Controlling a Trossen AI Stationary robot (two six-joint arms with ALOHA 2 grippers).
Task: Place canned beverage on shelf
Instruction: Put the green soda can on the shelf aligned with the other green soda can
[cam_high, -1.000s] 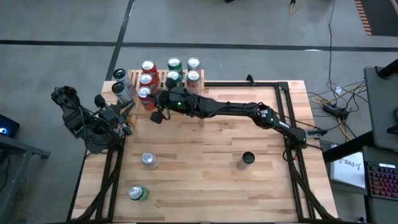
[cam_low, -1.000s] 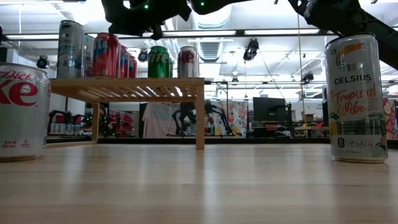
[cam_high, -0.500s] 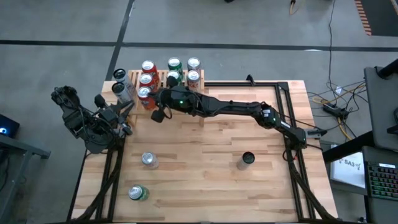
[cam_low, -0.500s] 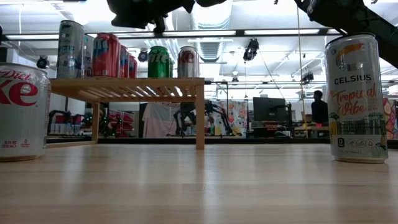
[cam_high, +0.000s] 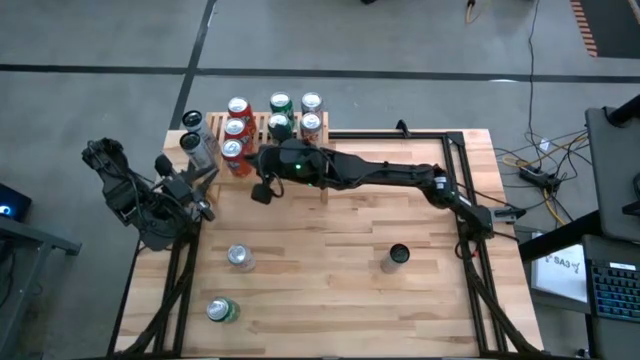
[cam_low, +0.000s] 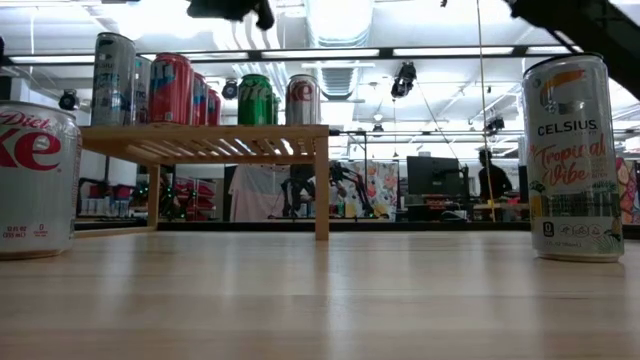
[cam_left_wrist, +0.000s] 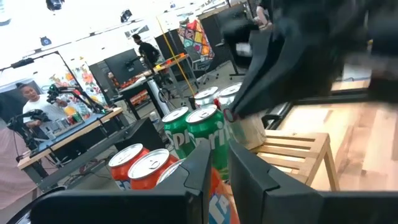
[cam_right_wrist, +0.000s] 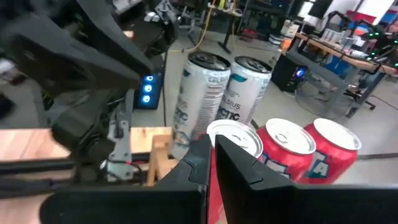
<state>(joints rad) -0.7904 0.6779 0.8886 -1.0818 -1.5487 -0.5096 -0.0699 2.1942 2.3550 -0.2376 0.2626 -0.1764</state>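
Workshop clutter behind; your shelf (cam_high: 262, 131) at the counter's (cam_high: 330, 270) 11 o'clock corner holds nine cans. Right pincer (cam_high: 262, 190) (clenched, empty) hovers beside it; three cans remain loose.

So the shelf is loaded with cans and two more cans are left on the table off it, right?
Not quite: three cans are left on the table, not two. The high view shows a silver-topped can, a green can and a dark-topped can. The shelf is indeed loaded with cans.
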